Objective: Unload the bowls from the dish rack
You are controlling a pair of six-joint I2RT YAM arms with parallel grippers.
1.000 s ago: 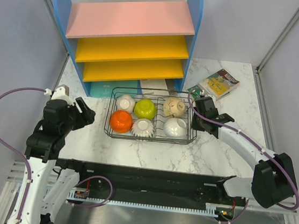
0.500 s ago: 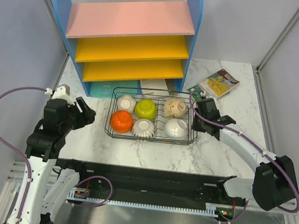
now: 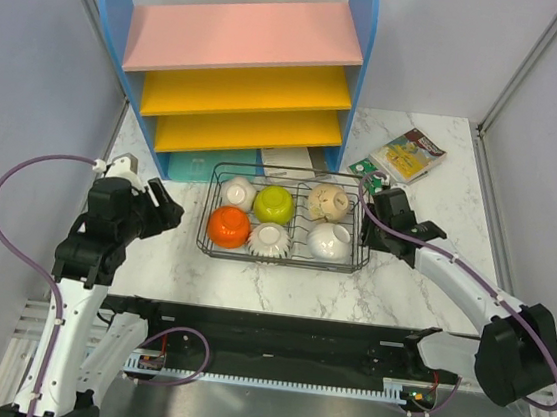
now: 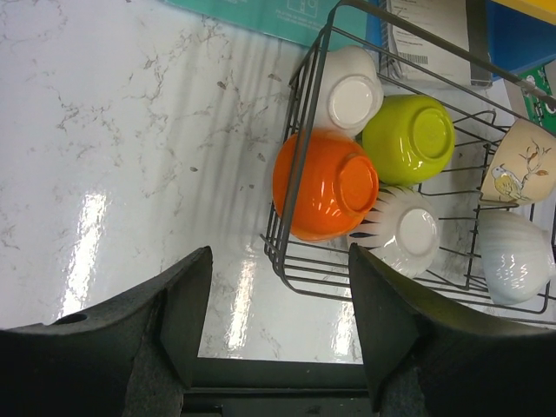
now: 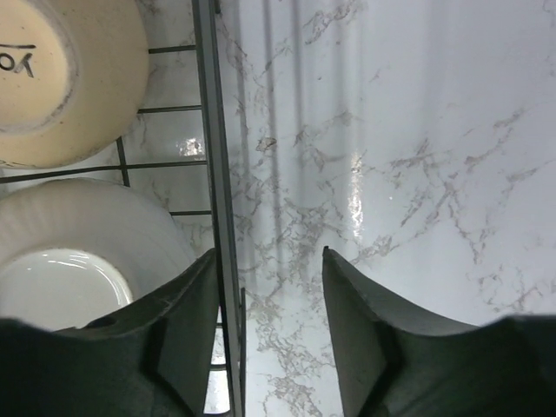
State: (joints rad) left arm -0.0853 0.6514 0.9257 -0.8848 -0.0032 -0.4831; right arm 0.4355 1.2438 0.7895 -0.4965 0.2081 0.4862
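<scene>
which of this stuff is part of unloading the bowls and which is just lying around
Job: dish rack, orange bowl, green bowl, bird bowl, ribbed white bowl, back white bowl, right white bowl
Lying about: blue shelf unit, booklet, teal sheet

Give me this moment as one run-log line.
left gripper: open, empty, left of dish rack | right gripper: open, empty, at rack's right edge | bowls: six, all in rack

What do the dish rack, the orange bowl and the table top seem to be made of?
Dish rack: thin metal wire, apparently black-coated, slightly shiny. Orange bowl: probably glazed ceramic, perhaps plastic; smooth with glossy highlights. Table: polished white surface with grey veins like marble; real stone or laminate cannot be told.
</scene>
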